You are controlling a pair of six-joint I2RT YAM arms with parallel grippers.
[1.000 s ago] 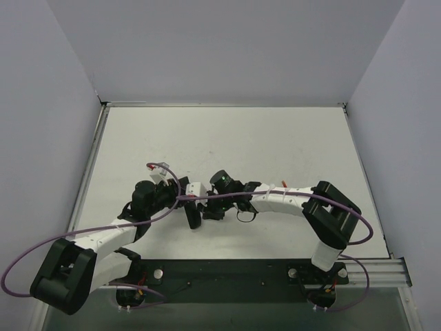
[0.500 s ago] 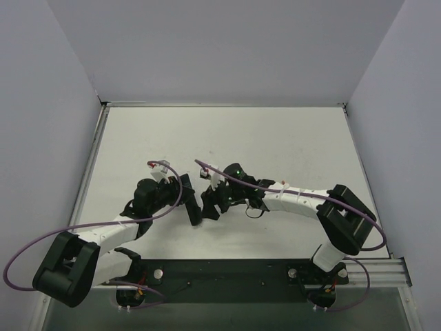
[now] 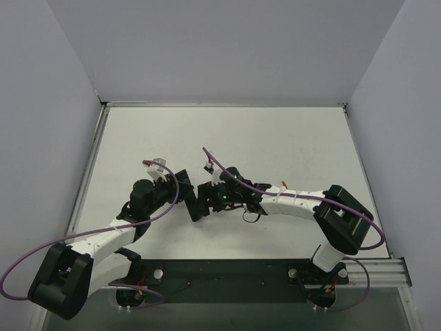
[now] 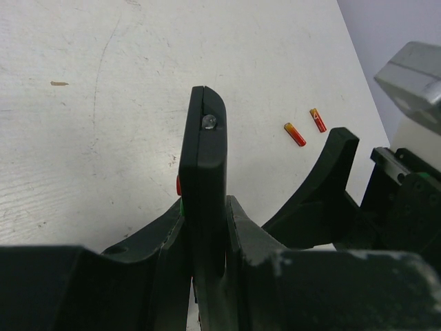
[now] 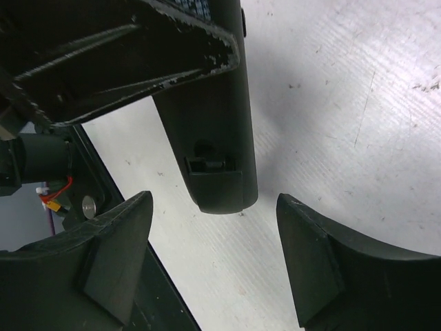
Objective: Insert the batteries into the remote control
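Our left tool is clamped on the remote and holds it on edge. The right tool is closing at its end. The batteries lie on the bench, apart from the remote. They look light, smooth and likely to roll, so we would grip across the middle. We cannot tell if the cover is off.

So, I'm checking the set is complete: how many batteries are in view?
2. Both small red-and-yellow cylindrical batteries lie apart on the white table, right of the slim black remote control in the left wrist view: one nearer, one just beyond. Others could be hidden.
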